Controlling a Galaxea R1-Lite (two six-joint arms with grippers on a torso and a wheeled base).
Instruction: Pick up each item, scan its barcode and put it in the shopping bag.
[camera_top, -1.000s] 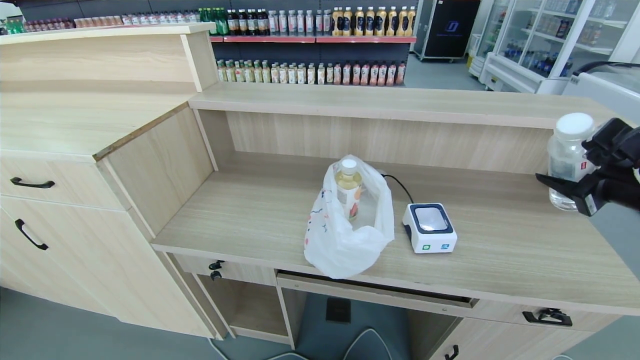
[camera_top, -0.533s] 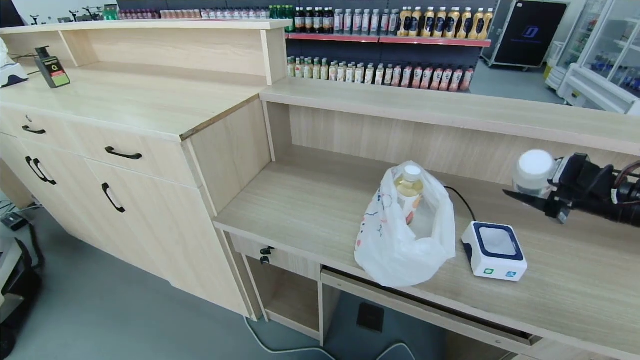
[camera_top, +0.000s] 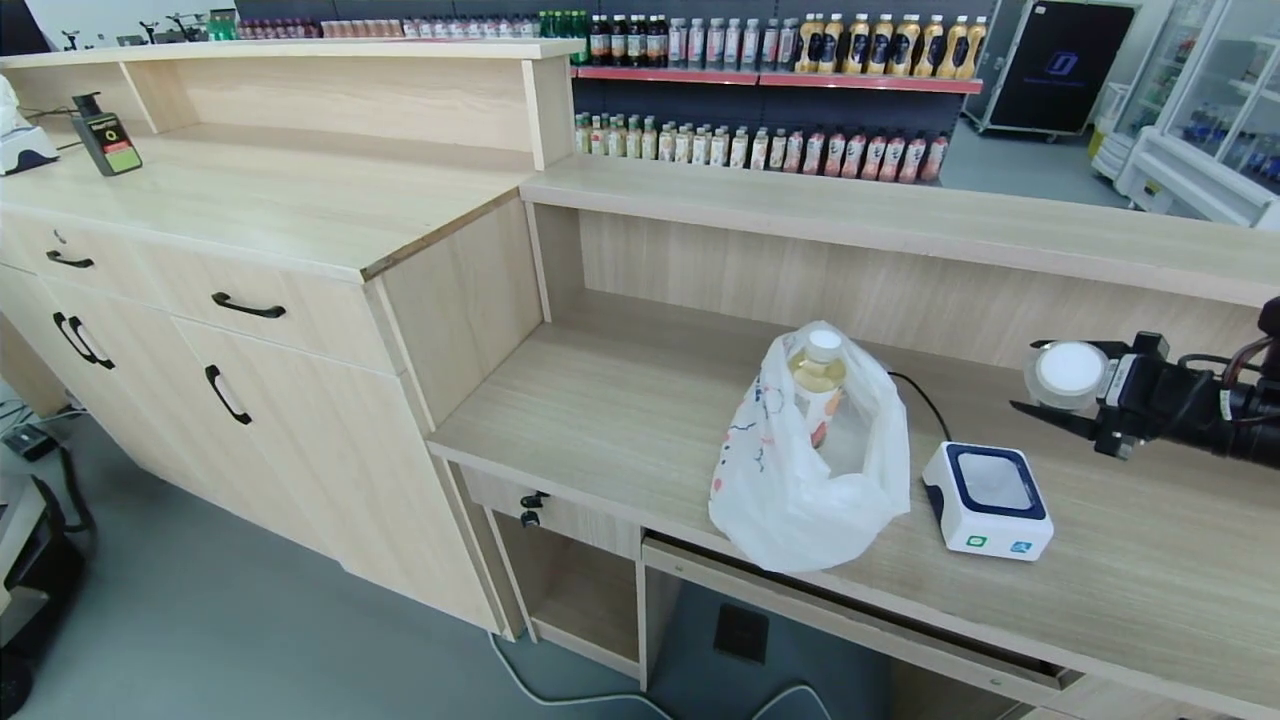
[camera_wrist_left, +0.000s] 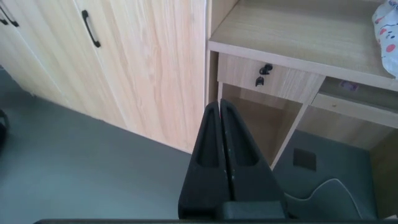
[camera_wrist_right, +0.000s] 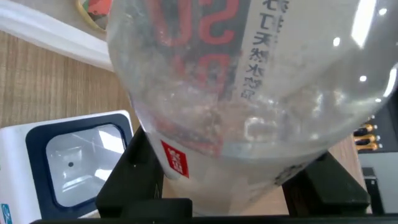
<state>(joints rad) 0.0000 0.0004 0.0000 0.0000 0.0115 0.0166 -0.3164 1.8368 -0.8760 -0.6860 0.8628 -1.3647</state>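
We are at the scanning step: our right gripper (camera_top: 1045, 382) is clamped on the clear bottle (camera_top: 1070, 368), held tilted in the air near the scanner (camera_top: 988, 498), not yet over its window. Next the barcode must face that window. The shopping bag (camera_top: 805, 490) stands just beside the scanner. Our left gripper (camera_wrist_left: 221, 140) hangs low, fingers together.

A clear bottle (camera_wrist_right: 249, 93) with red print is being clamped between the black fingers (camera_wrist_right: 134, 180) of the right tool (camera_wrist_right: 224, 193). Beside it, a white scanner (camera_wrist_right: 68, 162) is resting on the wooden surface (camera_wrist_right: 37, 81), with a white bag (camera_wrist_right: 37, 28) edge lying beyond.
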